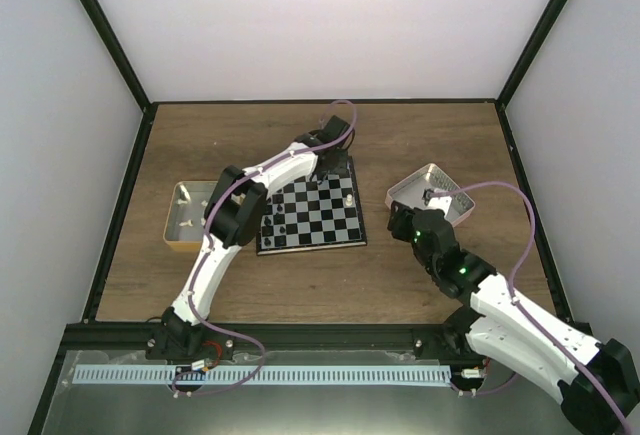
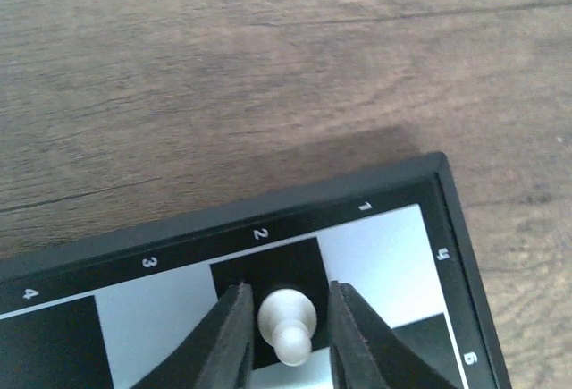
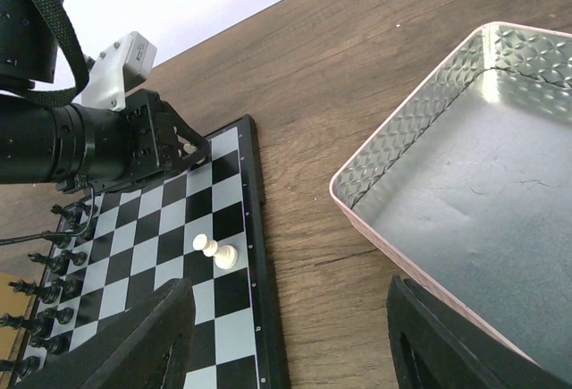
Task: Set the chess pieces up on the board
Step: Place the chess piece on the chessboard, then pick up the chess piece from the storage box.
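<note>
The board [image 1: 318, 217] lies mid-table. In the left wrist view my left gripper [image 2: 288, 292] straddles a white pawn [image 2: 288, 322] that stands upright on a black square near the board's corner [image 2: 384, 246]. A thin gap shows on each side of the pawn, so the jaws are slightly open. Another white piece [image 3: 214, 252] stands by the board's right edge. Several black pieces [image 3: 45, 268] line its left side. My right gripper [image 3: 290, 317] hangs open and empty over bare wood between the board and the pink tray [image 3: 357, 183].
A tan tray [image 1: 172, 223] holding whitish pieces sits left of the board. The pink tray [image 1: 455, 217] at the right looks empty. Dark frame posts and white walls bound the table.
</note>
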Controlling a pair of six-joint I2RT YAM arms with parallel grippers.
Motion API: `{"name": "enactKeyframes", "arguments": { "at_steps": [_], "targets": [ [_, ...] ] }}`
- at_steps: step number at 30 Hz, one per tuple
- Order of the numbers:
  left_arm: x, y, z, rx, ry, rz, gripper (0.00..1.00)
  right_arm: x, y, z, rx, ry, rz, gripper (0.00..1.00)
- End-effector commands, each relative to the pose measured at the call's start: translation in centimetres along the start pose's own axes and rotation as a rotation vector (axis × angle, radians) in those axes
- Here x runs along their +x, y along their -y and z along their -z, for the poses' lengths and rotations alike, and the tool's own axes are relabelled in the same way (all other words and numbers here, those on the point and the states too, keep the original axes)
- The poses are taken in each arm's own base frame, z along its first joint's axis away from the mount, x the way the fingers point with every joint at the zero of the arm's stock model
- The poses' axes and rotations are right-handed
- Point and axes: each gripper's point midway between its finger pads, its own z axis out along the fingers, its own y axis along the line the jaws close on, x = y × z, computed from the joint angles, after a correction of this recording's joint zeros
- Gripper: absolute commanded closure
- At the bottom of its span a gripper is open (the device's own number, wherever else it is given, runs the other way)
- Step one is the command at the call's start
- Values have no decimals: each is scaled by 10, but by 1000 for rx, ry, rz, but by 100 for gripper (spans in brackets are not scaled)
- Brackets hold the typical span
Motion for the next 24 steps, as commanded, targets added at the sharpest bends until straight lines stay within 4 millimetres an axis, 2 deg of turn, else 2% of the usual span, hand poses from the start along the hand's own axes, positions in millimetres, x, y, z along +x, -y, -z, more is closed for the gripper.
{"name": "enactKeyframes", "arguments": {
  "at_steps": [1,6,9,12,17,21,24],
  "targets": [
    [1,-1,-2,7,-25,0,71,-10,1,5,19,11,9,39],
    [-27,3,37,41,45,5,55,-16,-4,7,19,5,22,39],
    [-46,5,70,63,103,5,49,-16,-7,7,10,-6,18,39],
    [-54,-2,105,65,156,6,47,-13,-12,4,-4,-28,8,38],
    [-52,-34,156,22,242,25,45,-4,-21,-7,-26,-75,-18,38],
    [-44,-82,185,-116,278,75,44,5,-28,-18,-40,-112,-41,38],
    [-20,-124,192,-177,270,148,44,11,-34,-26,-49,-144,-54,39]
  ]
}}
